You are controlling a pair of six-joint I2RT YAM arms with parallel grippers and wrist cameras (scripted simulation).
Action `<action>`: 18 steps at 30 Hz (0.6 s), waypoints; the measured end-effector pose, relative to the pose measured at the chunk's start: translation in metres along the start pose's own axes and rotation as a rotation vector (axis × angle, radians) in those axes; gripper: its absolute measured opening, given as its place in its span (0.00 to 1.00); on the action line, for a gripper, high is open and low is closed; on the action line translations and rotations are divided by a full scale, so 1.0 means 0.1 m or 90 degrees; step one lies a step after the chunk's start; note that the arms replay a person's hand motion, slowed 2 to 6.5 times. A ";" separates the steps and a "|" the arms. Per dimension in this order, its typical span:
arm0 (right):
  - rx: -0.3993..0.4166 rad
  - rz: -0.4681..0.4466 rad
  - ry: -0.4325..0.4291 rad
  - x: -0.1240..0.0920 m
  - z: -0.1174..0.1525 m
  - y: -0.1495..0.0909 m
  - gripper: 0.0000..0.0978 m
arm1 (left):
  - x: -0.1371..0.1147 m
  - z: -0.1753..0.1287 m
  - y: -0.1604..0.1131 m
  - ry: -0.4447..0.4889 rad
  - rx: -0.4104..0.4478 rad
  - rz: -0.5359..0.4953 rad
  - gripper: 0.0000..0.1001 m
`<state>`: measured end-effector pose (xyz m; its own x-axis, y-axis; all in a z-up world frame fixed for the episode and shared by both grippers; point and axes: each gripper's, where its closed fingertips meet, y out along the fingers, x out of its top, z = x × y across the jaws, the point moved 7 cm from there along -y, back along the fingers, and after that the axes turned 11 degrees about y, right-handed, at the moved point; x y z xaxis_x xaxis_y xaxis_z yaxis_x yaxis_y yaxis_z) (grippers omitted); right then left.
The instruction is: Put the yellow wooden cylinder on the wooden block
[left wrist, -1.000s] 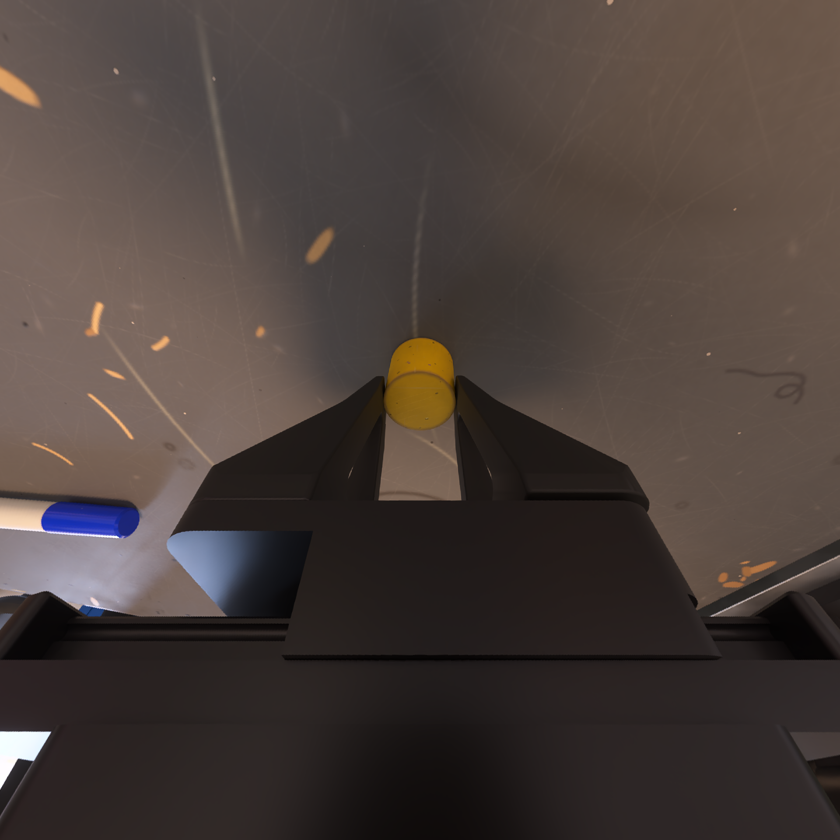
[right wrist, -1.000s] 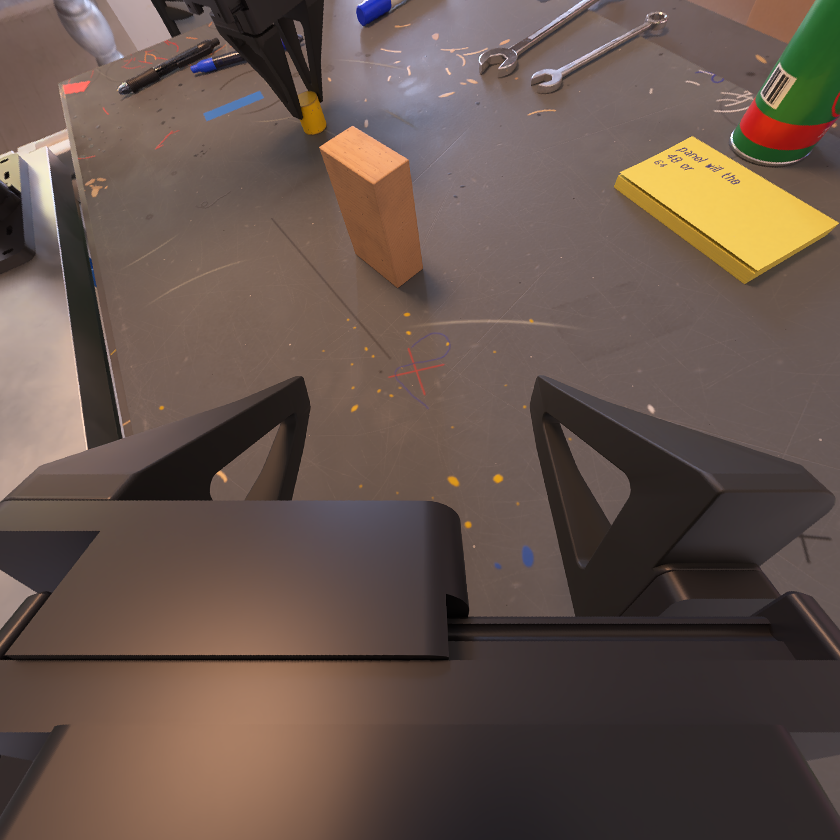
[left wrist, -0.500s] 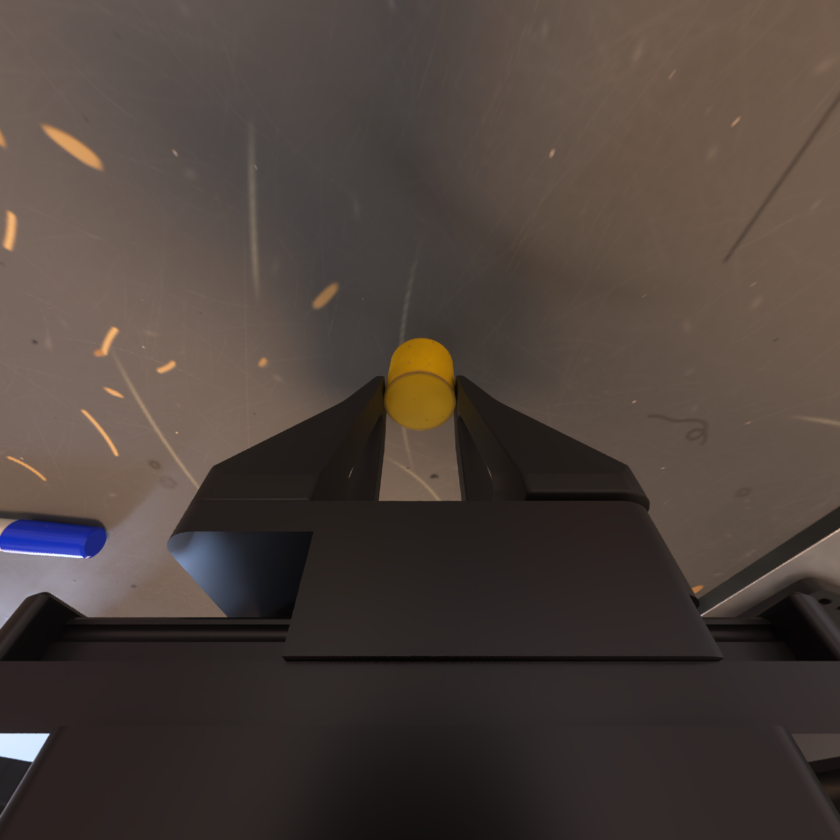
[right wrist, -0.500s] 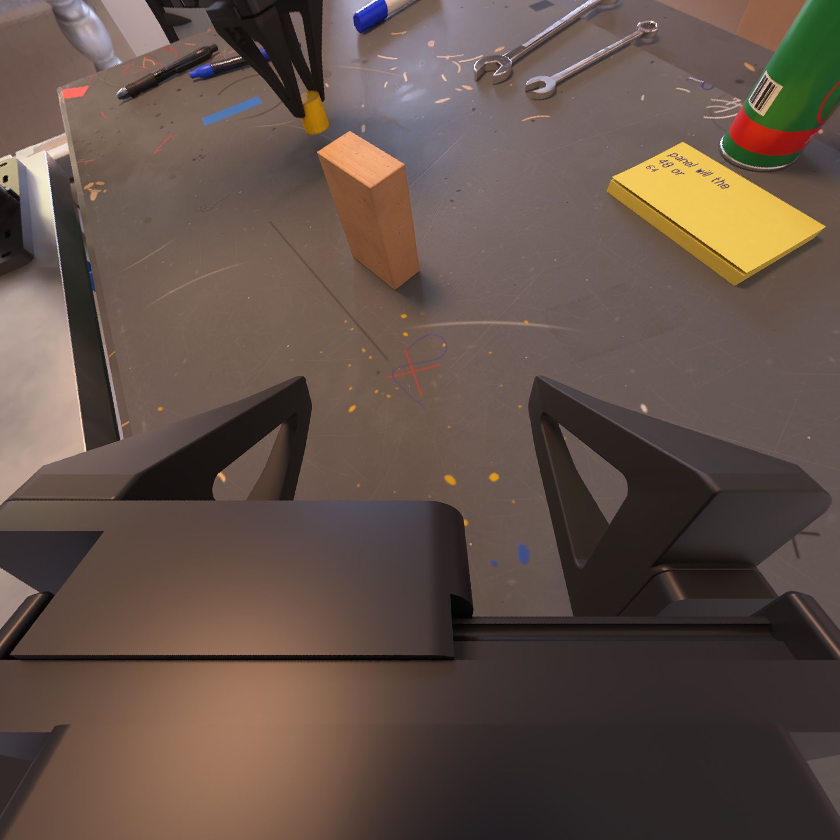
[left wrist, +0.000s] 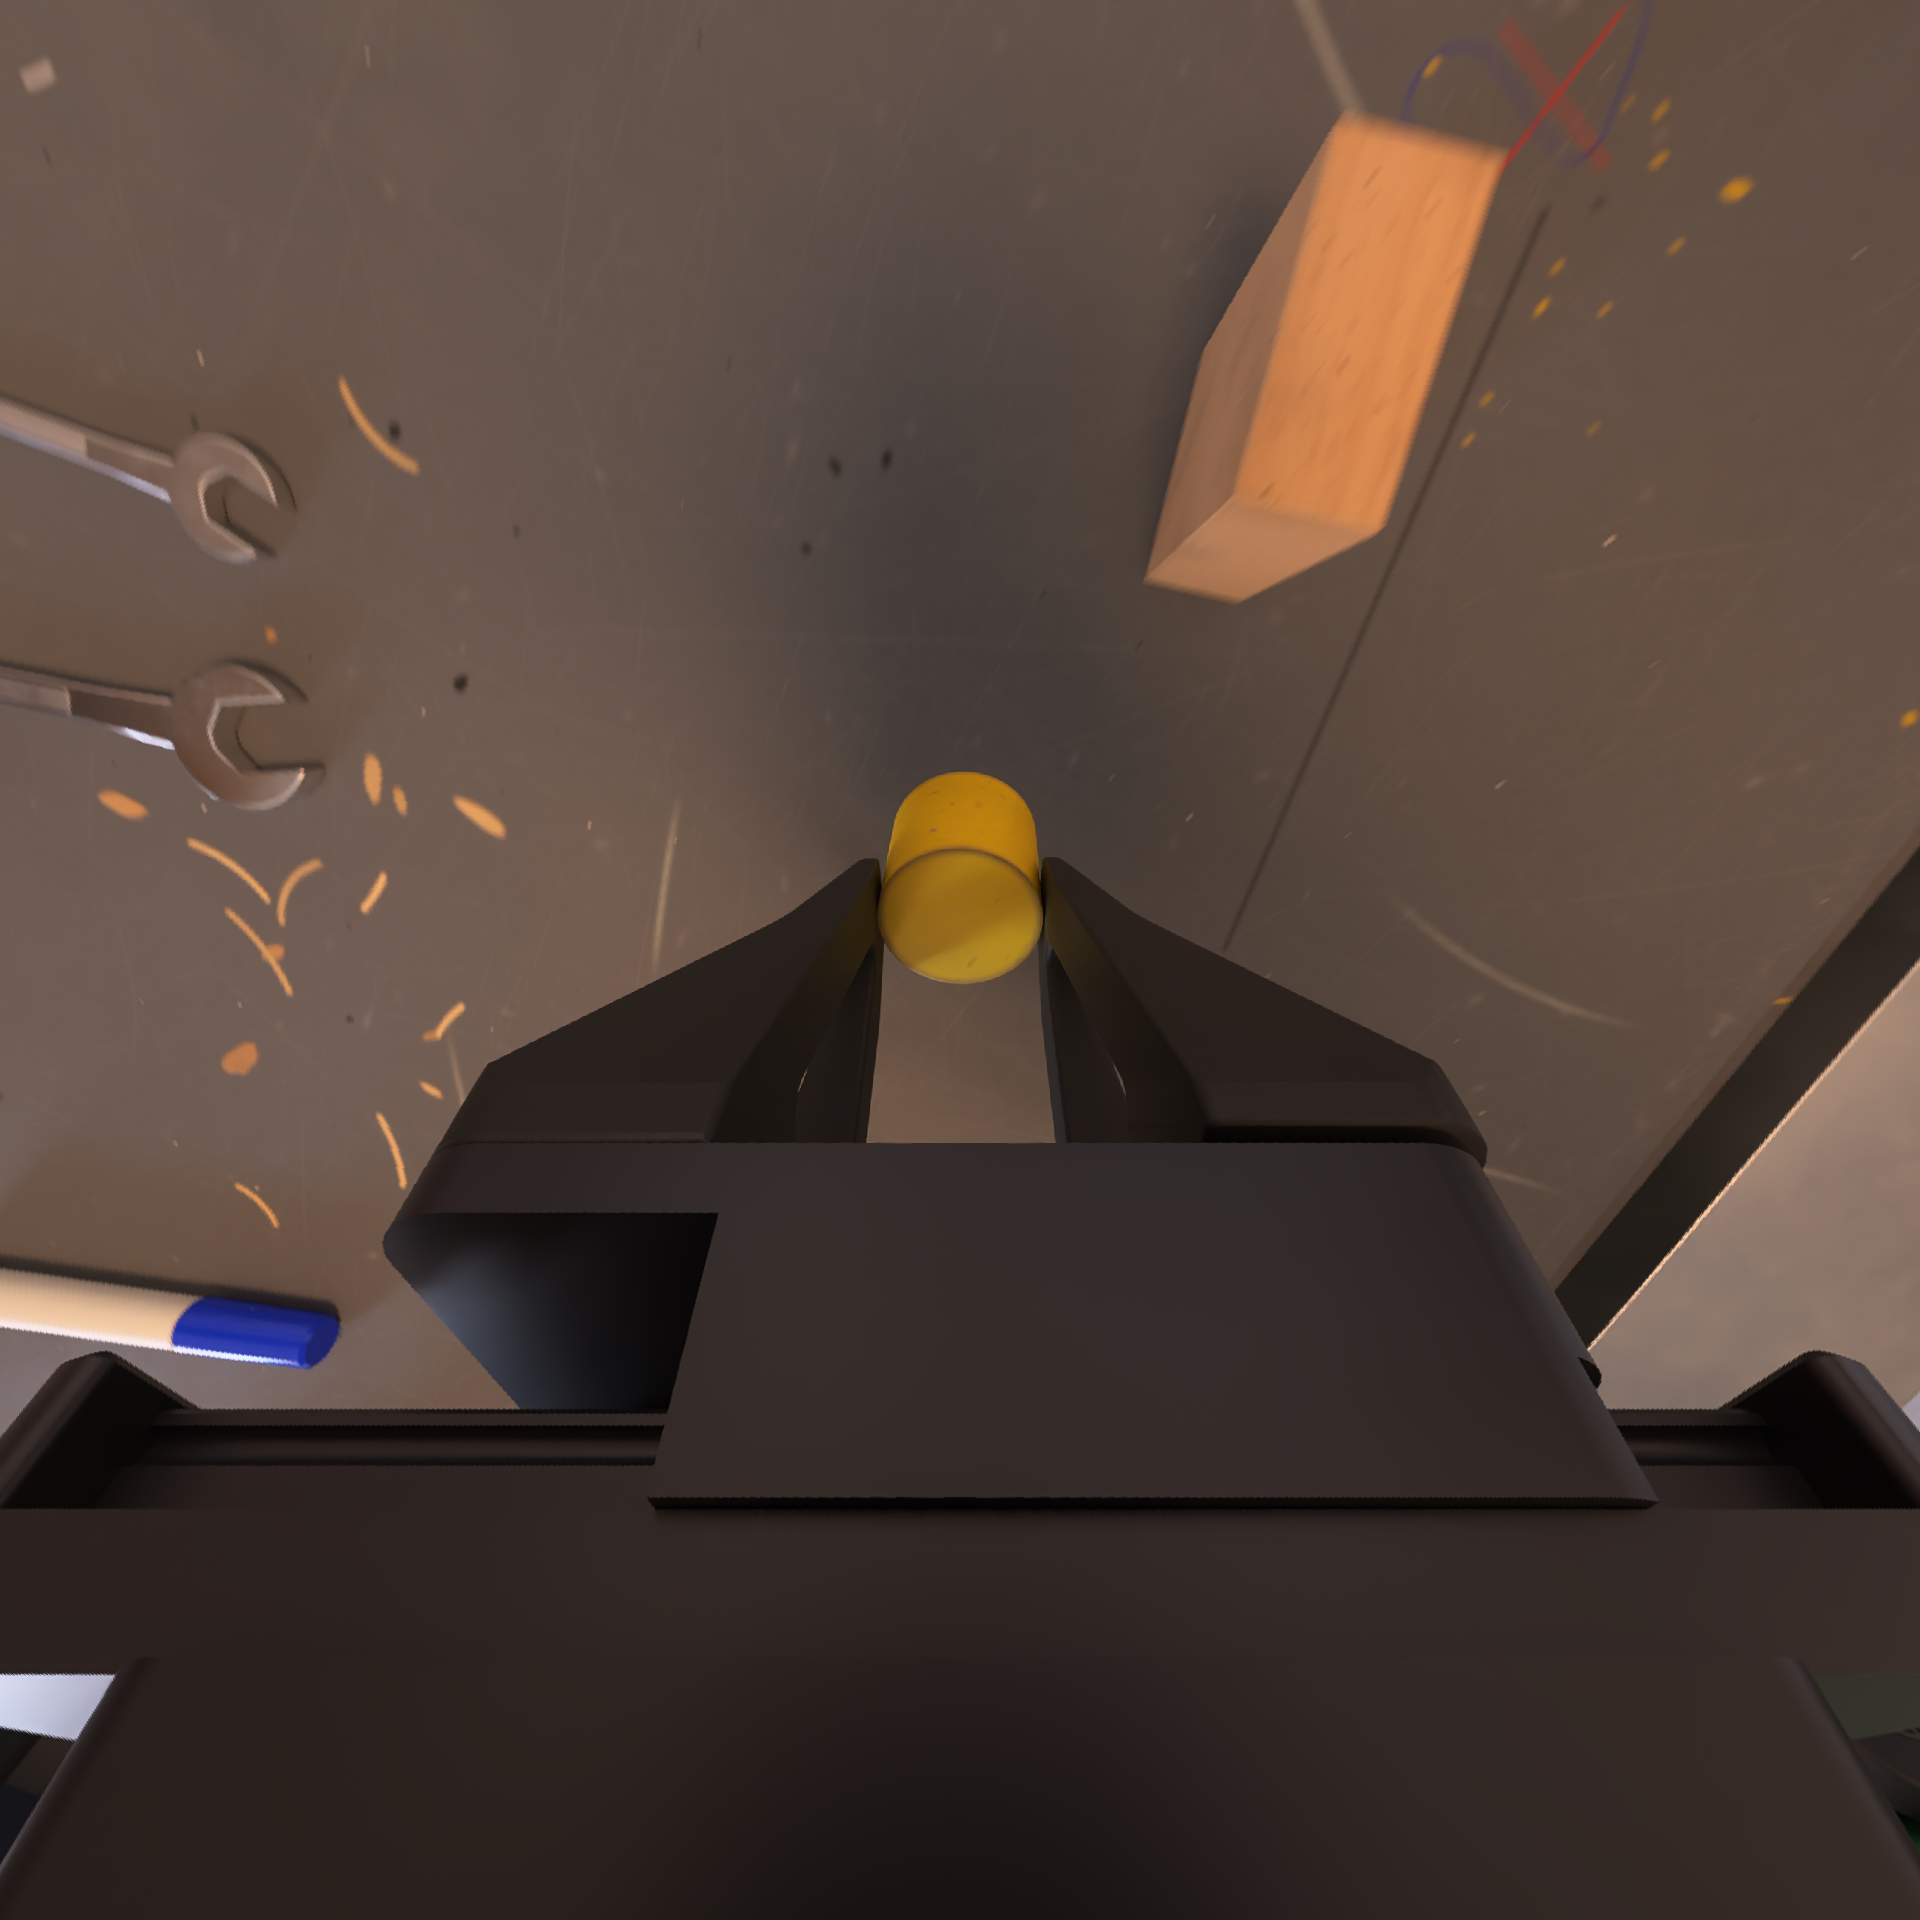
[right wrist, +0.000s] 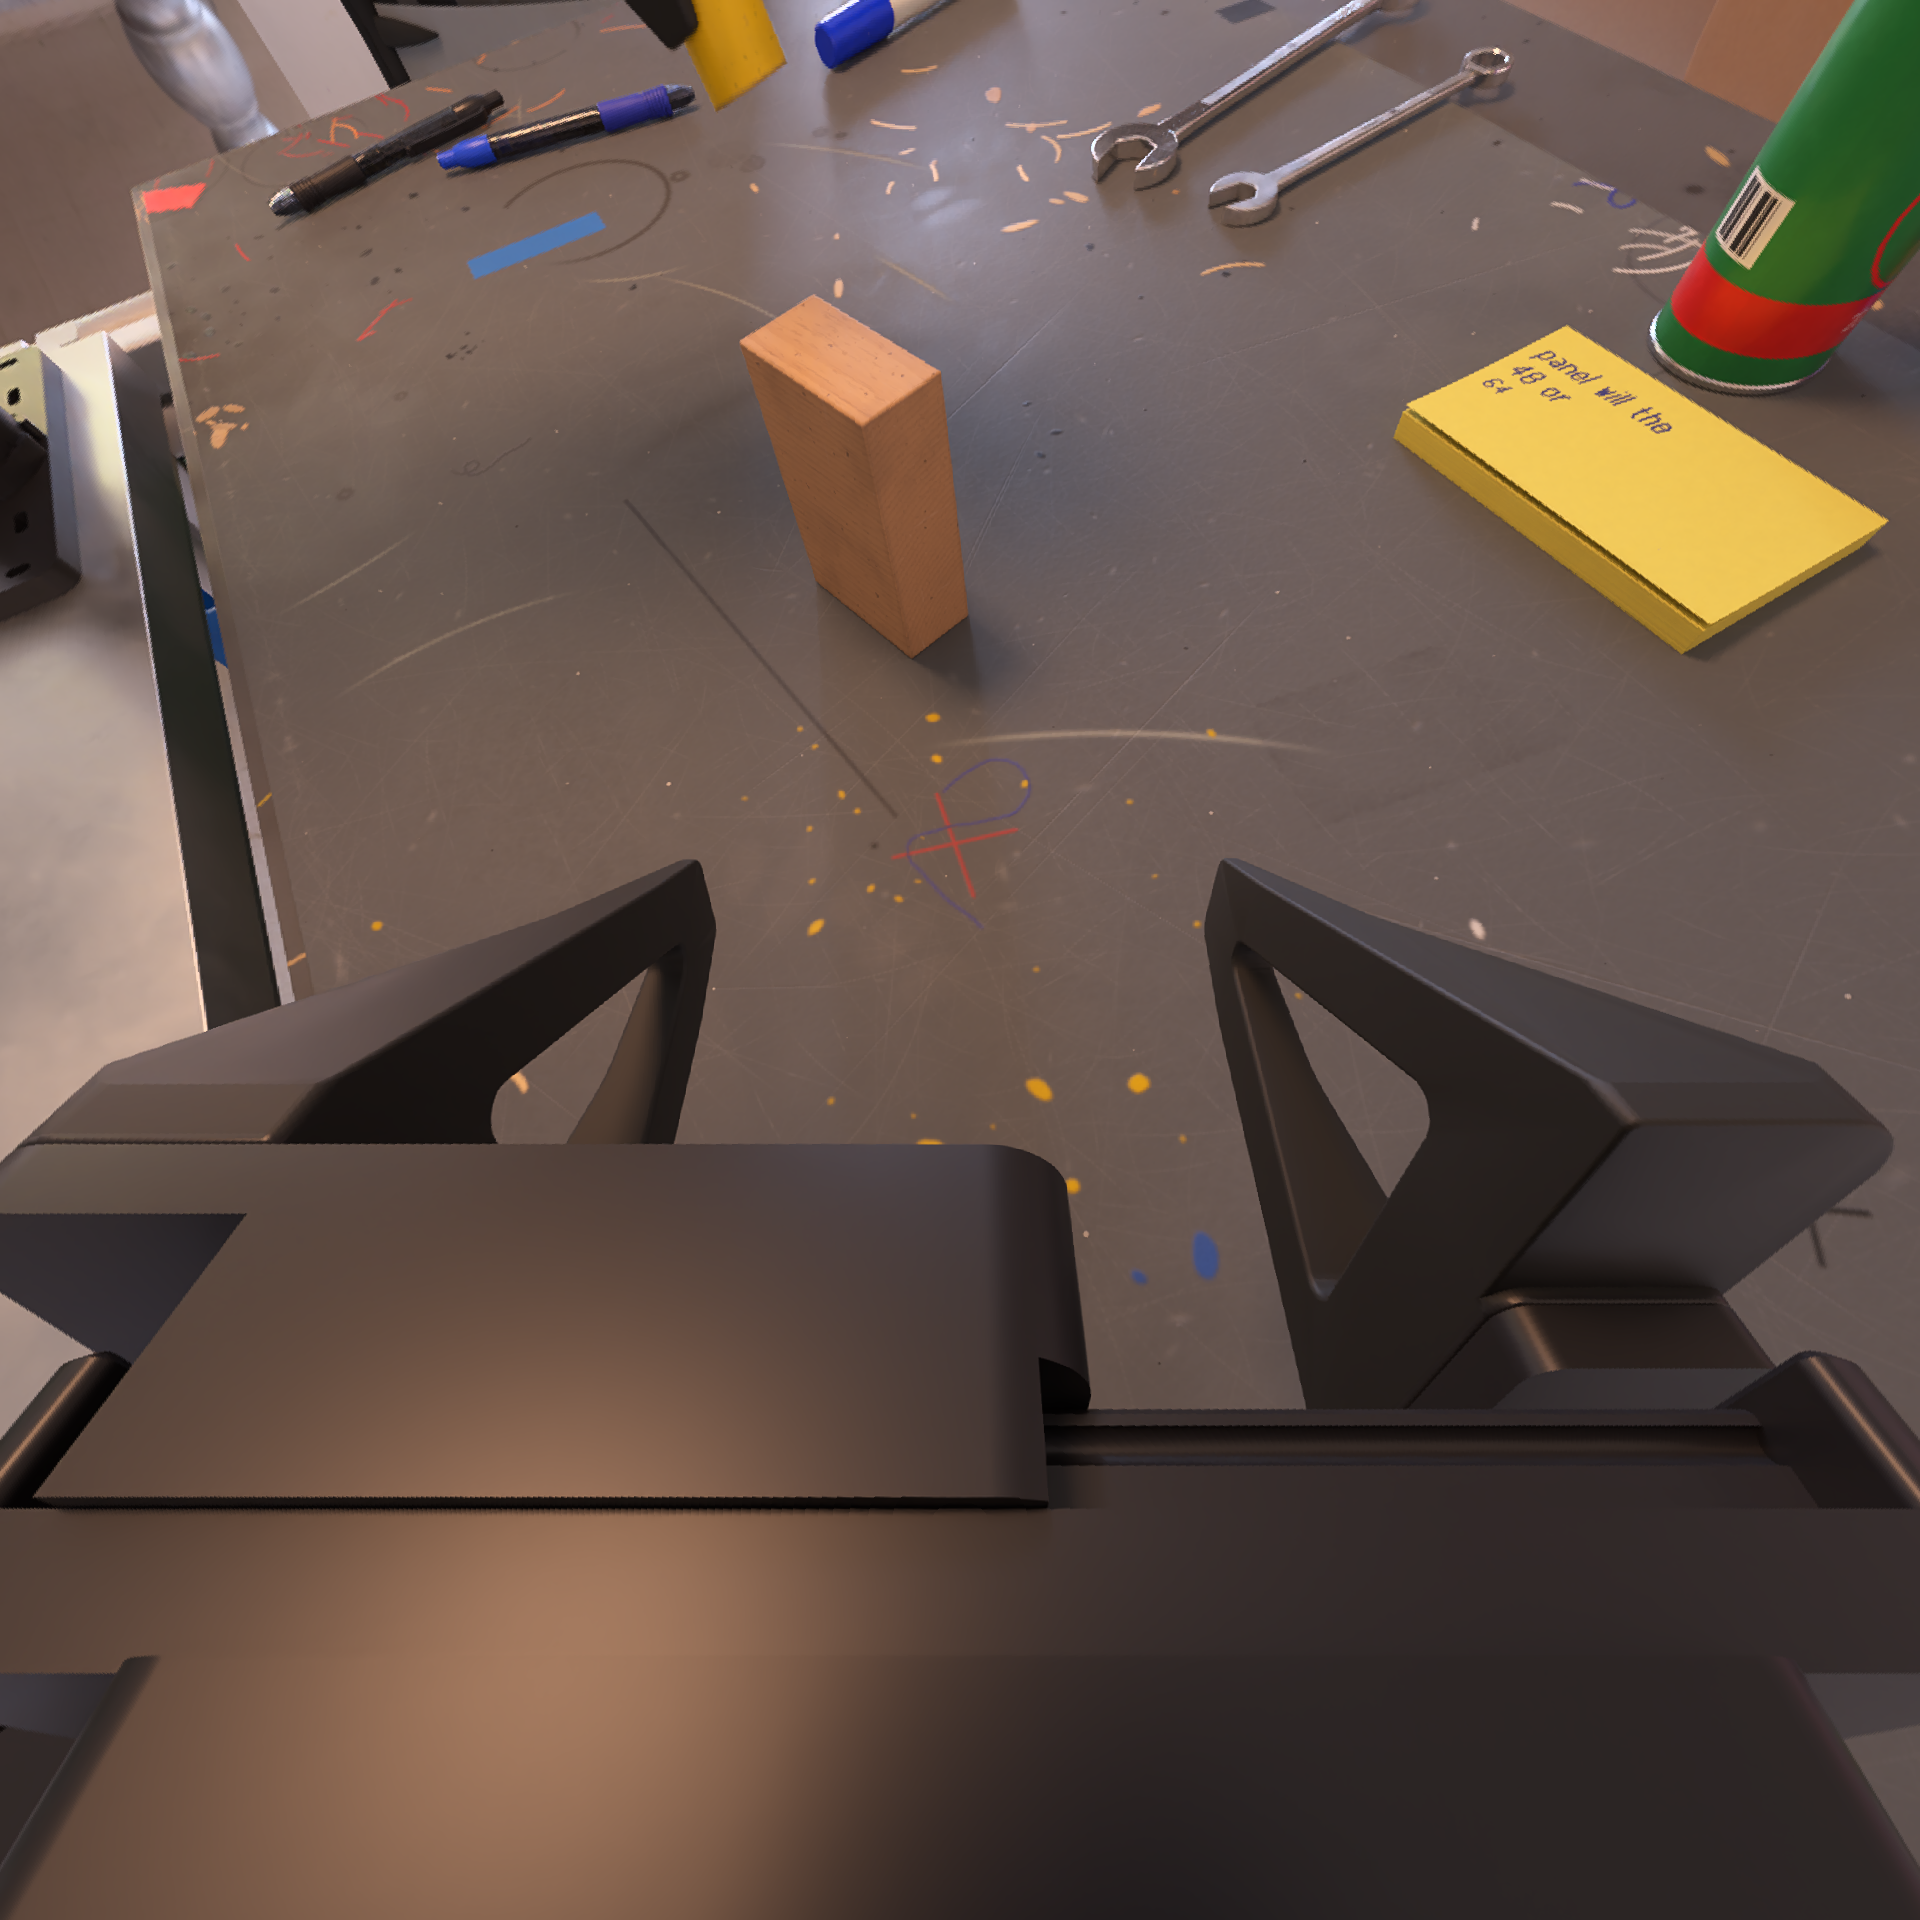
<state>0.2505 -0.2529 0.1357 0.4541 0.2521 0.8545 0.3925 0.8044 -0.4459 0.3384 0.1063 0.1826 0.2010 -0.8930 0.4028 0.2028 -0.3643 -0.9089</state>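
My left gripper (left wrist: 960, 883) is shut on the yellow wooden cylinder (left wrist: 960, 904) and holds it high above the grey table. The wooden block (left wrist: 1320, 364) stands upright on the table, below and to the upper right in the left wrist view. In the right wrist view the block (right wrist: 862, 468) stands mid-table, and the cylinder (right wrist: 736, 47) hangs at the top edge, behind and left of the block, well above it. My right gripper (right wrist: 961, 904) is open and empty, low over the near part of the table.
Two wrenches (right wrist: 1226, 120) lie at the back, with a blue-capped marker (right wrist: 873, 21) and two pens (right wrist: 468, 140). A yellow note pad (right wrist: 1631, 488) and a green and red can (right wrist: 1808, 208) stand at the right. The table's left edge (right wrist: 197, 727) runs close by.
My left gripper has risen with the cylinder off the table and swung toward the block, which has now come into its view. The right gripper has barely moved.
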 end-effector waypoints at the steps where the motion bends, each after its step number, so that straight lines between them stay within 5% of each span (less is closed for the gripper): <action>1: 0.000 0.000 0.000 0.00 0.00 0.00 0.82 | 0.08 -0.03 -0.02 0.004 0.001 -0.007 0.25; 9: 0.001 0.004 0.002 -0.02 0.01 0.01 0.81 | 0.55 -0.25 -0.06 0.016 0.001 -0.028 0.25; 18: 0.003 0.008 0.000 -0.04 0.03 0.01 0.81 | 0.81 -0.42 0.13 0.019 -0.033 -0.018 0.25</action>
<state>0.2465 -0.2513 0.1330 0.4596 0.2618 0.8487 0.3832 0.8036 -0.4554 0.3174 0.0186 0.1988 0.1668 -0.8894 0.4255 0.1582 -0.4019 -0.9019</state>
